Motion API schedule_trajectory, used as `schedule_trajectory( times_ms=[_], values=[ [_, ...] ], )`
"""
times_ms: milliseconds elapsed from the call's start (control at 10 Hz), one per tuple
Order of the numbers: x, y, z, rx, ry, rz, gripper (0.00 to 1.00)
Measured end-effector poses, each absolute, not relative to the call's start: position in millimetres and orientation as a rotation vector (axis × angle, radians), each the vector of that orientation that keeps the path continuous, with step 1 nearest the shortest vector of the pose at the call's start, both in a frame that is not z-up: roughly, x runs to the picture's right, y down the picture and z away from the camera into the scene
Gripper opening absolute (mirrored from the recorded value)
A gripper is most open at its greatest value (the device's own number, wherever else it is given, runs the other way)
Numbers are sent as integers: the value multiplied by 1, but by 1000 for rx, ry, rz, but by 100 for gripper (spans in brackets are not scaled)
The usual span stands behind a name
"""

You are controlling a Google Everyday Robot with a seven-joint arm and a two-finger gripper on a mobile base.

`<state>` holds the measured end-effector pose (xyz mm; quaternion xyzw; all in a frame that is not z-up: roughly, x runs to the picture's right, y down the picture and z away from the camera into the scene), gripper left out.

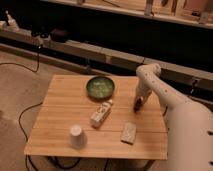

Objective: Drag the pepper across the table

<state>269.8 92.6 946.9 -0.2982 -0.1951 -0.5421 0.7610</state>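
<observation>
The pepper (136,106) is a small dark red shape on the light wooden table (60,115), near its right side and right of the green bowl. My gripper (137,101) hangs from the white arm (150,80) that reaches in from the right. It sits directly over the pepper and touches or covers its top. Most of the pepper is hidden under the gripper.
A green bowl (100,87) stands at the table's back middle. A white labelled bottle (101,113) lies on its side in the centre. A pale beige block (129,132) lies front right and a white cup (76,136) front left. The robot's body (190,135) fills the right edge.
</observation>
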Motion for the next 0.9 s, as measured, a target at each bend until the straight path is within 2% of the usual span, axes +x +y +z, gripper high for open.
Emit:
schedule_trajectory(
  times_ms=[500, 900],
  values=[
    [332, 70, 952, -685, -312, -1099, 8],
    [354, 65, 947, -683, -292, -1039, 9]
  ],
)
